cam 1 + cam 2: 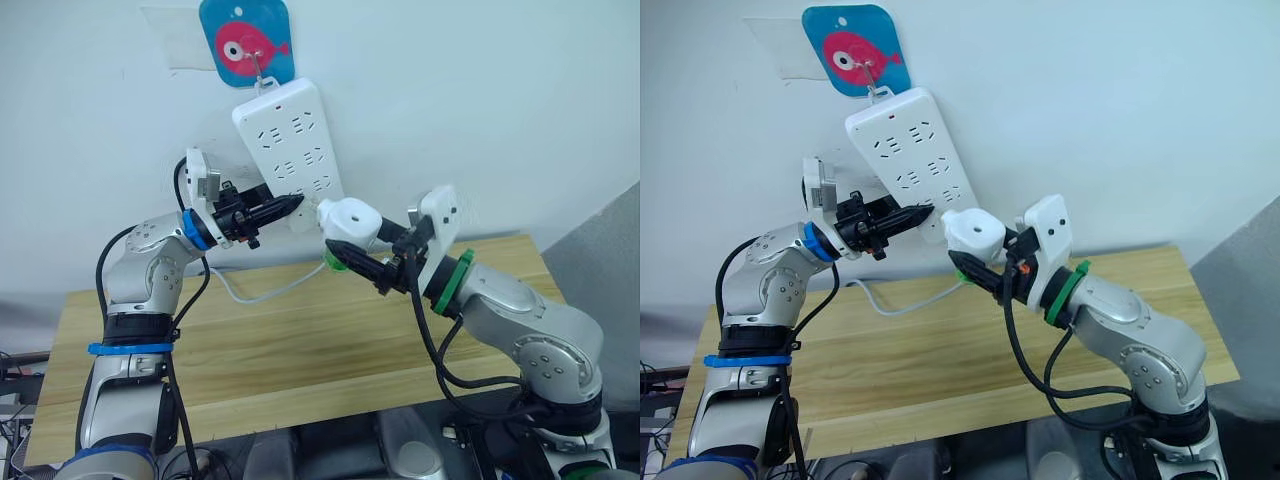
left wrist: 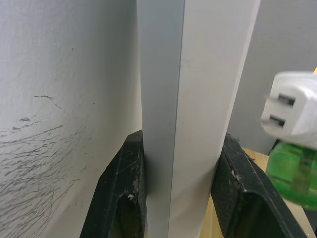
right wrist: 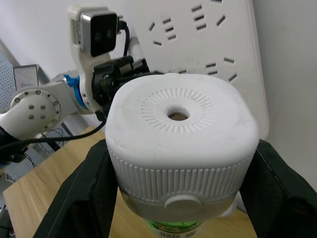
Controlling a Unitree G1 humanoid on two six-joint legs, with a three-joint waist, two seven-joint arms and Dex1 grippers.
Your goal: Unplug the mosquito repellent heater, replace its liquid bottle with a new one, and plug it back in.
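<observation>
Up on the wall the power strip (image 1: 290,150) hangs from a fish hook (image 1: 245,40), its lower edge pinched by the left gripper (image 1: 285,207), while the right gripper (image 1: 345,255) clamps the mosquito repellent heater (image 1: 350,222) just beside it, unplugged, green liquid bottle (image 2: 292,171) underneath.

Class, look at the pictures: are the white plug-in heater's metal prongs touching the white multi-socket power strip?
Apart. In the left wrist view, the heater's prongs show bare, with background between them and the power strip.

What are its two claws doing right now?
Left gripper: shut on the edge of the power strip.
Right gripper: shut on the heater, green bottle under it, prongs out of the strip.
</observation>
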